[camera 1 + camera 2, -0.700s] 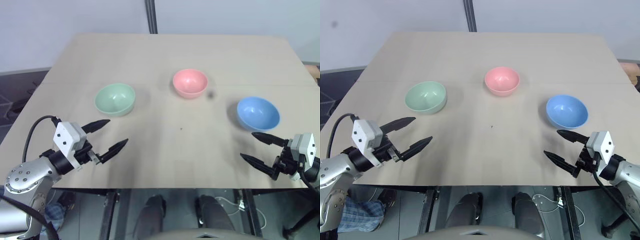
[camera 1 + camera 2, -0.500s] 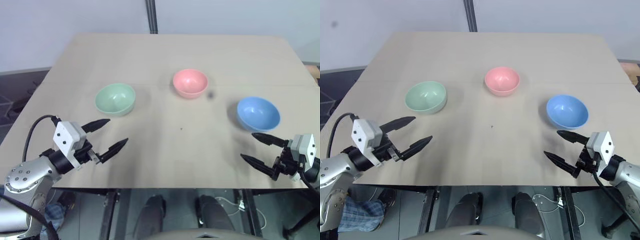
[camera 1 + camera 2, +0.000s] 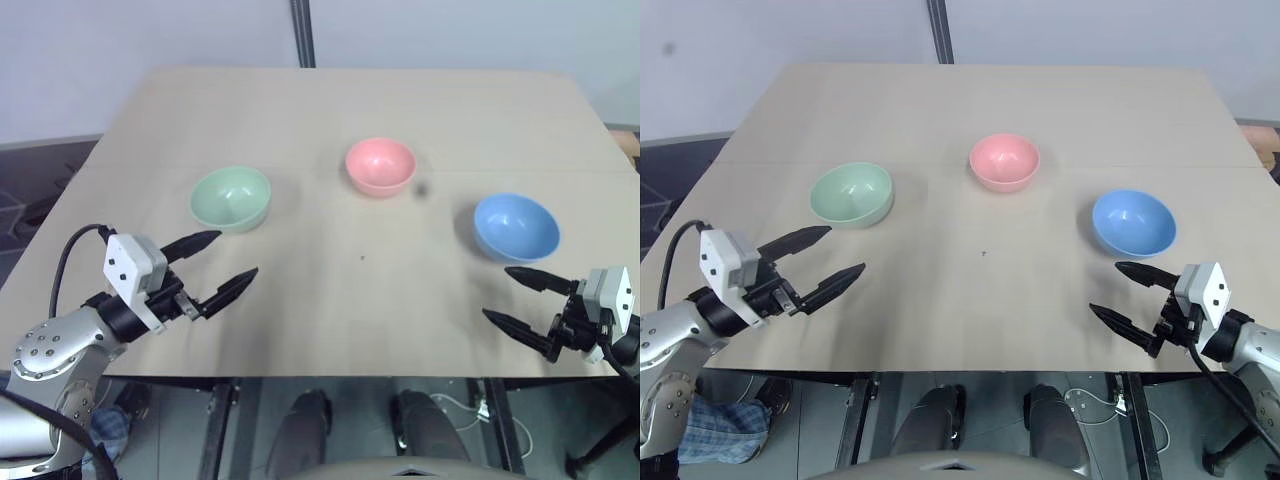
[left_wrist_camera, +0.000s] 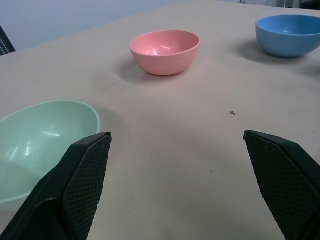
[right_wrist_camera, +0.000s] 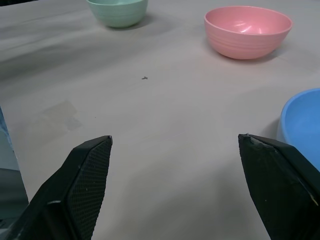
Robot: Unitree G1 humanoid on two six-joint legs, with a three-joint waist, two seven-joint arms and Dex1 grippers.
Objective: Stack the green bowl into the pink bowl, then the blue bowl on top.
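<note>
green bowl [image 3: 230,198] sits upright on the left of the table [image 3: 330,100], just beyond the left gripper [image 3: 220,266], whose two black fingers are spread wide and hold nothing. the nearer rim of that bowl lies close to the upper finger tip, so the first step looks barely begun: nothing is stacked yet

moving right, the pink bowl [image 3: 380,165] stands farther back near the middle, well apart from both other bowls, mouth up and empty. a tiny dark speck [image 3: 363,258] marks the bare wood nearer the robot

further right, the blue bowl [image 3: 516,225] rests upright, just beyond the right gripper [image 3: 518,296], which also hangs with its fingers wide apart and empty near the table's near edge

to do this step well, i judge the left gripper should straddle the green bowl's near wall, one finger inside and one outside, pinch firmly since the smooth plastic may slip, lift clear of the table, then carry it over the pink bowl and lower it centred before letting go, so it nests level
</note>
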